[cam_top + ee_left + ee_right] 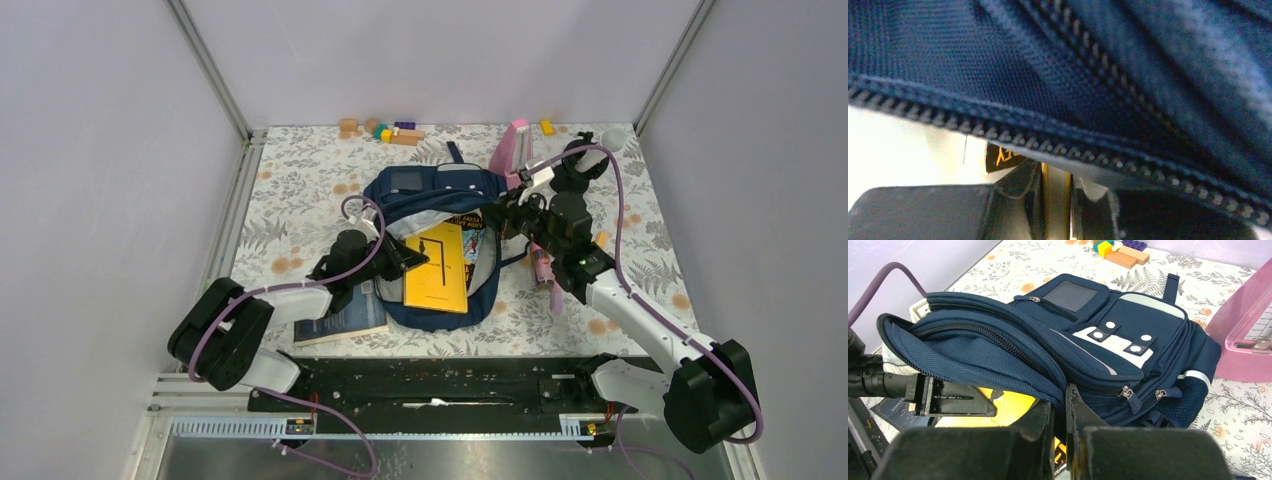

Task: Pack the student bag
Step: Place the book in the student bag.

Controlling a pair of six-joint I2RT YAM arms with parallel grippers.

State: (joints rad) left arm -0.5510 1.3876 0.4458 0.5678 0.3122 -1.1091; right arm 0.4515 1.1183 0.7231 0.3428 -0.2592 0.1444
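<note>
The student bag [440, 185], navy with a white patch [1120, 340], lies in the middle of the table with its main compartment open. A yellow book [437, 268] lies in the opening, its lower part sticking out toward me. My left gripper [405, 255] is shut on the yellow book; the bag's zipper [1058, 145] crosses just above the fingertips [1018, 185]. My right gripper [1060, 400] is shut on the navy flap at the right side [503, 215] and holds it up. The left gripper [955, 399] shows under the raised flap.
A dark book [345, 320] lies on the table under my left arm. A pink case [512, 150] stands behind the bag's right side, and a pink item [545, 268] lies beside my right arm. Coloured blocks [395, 132] sit along the back edge.
</note>
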